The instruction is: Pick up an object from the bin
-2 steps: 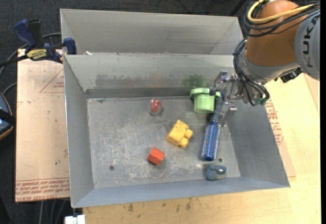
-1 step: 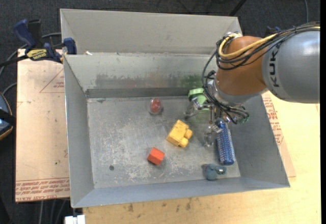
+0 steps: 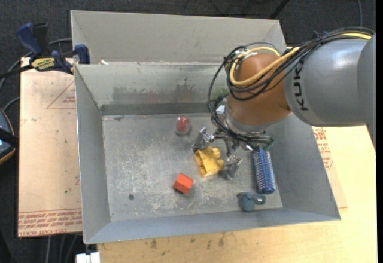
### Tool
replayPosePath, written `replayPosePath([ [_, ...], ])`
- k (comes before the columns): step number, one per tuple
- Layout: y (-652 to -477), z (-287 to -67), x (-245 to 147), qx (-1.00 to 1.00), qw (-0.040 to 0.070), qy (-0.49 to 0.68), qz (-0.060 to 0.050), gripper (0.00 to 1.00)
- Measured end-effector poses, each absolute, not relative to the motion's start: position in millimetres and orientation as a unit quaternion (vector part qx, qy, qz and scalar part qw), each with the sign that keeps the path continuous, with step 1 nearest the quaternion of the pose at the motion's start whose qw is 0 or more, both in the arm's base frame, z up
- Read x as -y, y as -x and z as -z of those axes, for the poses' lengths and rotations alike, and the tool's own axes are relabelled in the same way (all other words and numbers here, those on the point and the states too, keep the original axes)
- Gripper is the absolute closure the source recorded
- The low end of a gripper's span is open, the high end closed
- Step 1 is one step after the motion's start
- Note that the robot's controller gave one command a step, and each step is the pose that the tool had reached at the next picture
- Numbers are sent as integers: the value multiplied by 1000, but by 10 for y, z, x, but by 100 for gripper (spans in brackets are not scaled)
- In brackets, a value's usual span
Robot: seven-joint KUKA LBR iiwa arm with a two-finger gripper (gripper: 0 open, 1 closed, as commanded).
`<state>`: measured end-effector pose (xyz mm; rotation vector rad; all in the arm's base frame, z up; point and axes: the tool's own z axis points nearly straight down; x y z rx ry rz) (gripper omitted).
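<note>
Right of centre in the frame, the arm comes in from the right edge w/ its orange cover (image 3: 257,94) and looped cables over the bin's (image 3: 90,136) right half, hiding part of the floor and back wall behind it. Below the cover the claw (image 3: 218,150) hangs low over the floor. Two metal tips show, one upper left and one lower right, standing apart w/ a gap between them, so the claw reads as spread and not clamped on anything.

A yellow plastic piece (image 3: 207,161), blocky and irregular, lies just below-left of that gap. Its upper right edge is overlapped by the claw hardware, so I can't tell whether it touches a tip or sits partly inside the gap. Its exact shape is hard to make out.

Nearby things:
- A small reddish thing (image 3: 182,124) sits up-left of the claw, near the back wall; too small to tell its kind.
- An orange block (image 3: 184,183) lies lower left, apart from the rest.
- A blue ribbed roller (image 3: 263,170) lies lengthwise at the right, approx. upright in the frame, its top end partly under the wrist.
- A grey-blue lump (image 3: 250,201) sits at the front wall, just below the roller.
</note>
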<state>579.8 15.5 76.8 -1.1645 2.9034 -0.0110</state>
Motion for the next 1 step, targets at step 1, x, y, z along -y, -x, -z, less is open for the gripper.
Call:
replayPosePath([
  [1, -5812, -786, -164, -929, 9, 371, 2, 100],
])
